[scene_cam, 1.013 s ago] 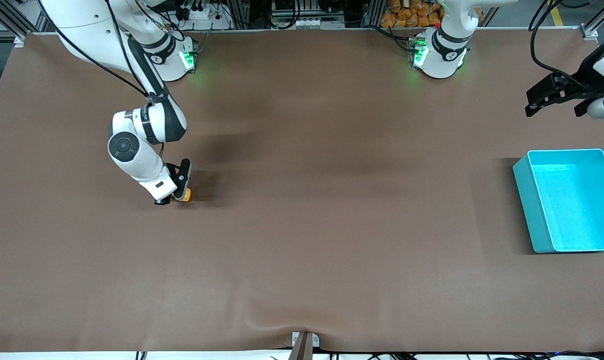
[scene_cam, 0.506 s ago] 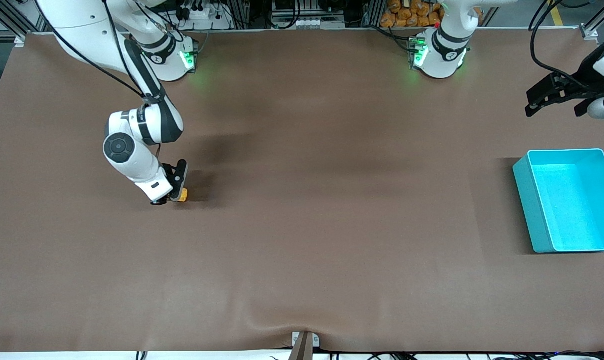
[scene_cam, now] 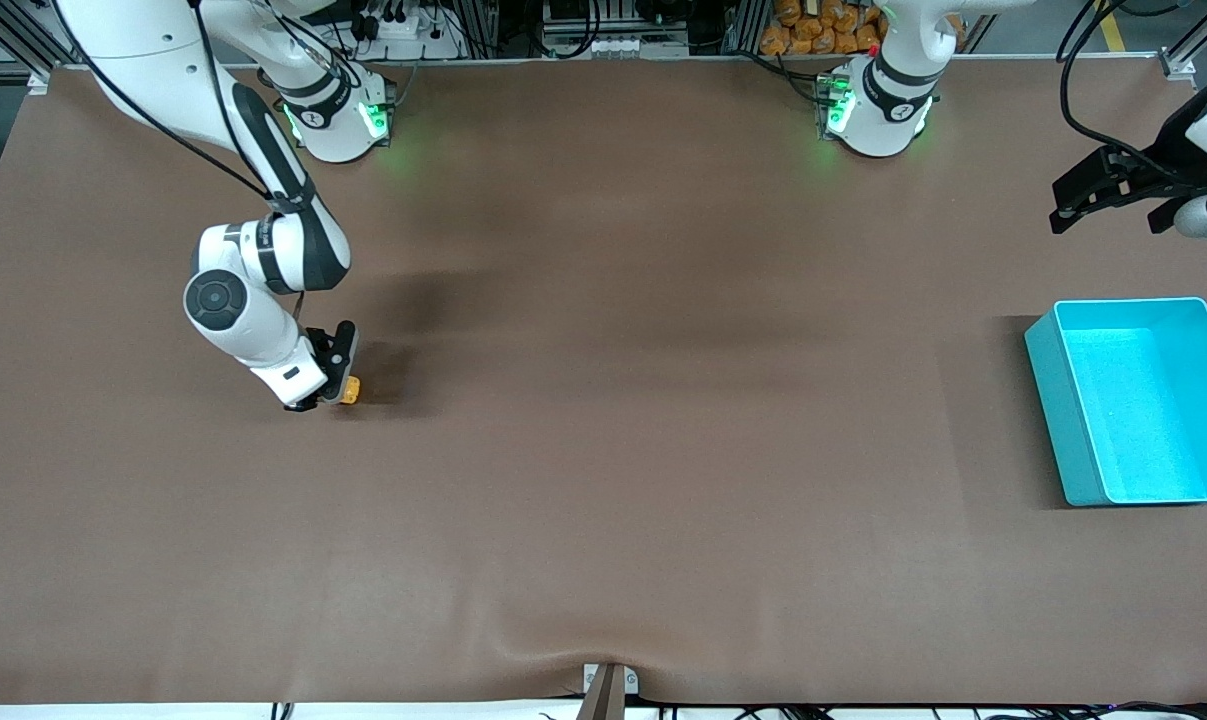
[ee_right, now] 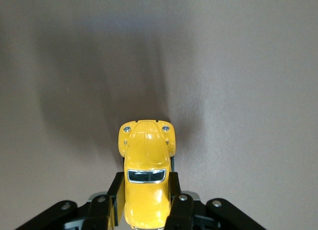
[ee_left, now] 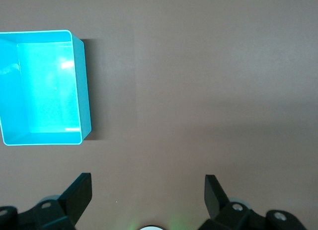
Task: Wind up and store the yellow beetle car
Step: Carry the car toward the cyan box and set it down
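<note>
The yellow beetle car (scene_cam: 349,389) sits on the brown table toward the right arm's end. My right gripper (scene_cam: 333,385) is low at the table and shut on the car's sides. In the right wrist view the car (ee_right: 146,175) sits between the black fingers (ee_right: 113,197), with its rounded end sticking out past them. The teal bin (scene_cam: 1133,400) stands open and empty toward the left arm's end, and it also shows in the left wrist view (ee_left: 44,88). My left gripper (scene_cam: 1113,195) is open and empty, and waits high above the table's edge near the bin.
The brown mat (scene_cam: 603,450) covers the whole table, with a small ripple at its edge nearest the front camera. The two arm bases (scene_cam: 338,115) stand with green lights along the edge farthest from that camera.
My right gripper has dragged the car along the table toward the right arm's end, a short way each step. The left arm and the bin have not moved.
</note>
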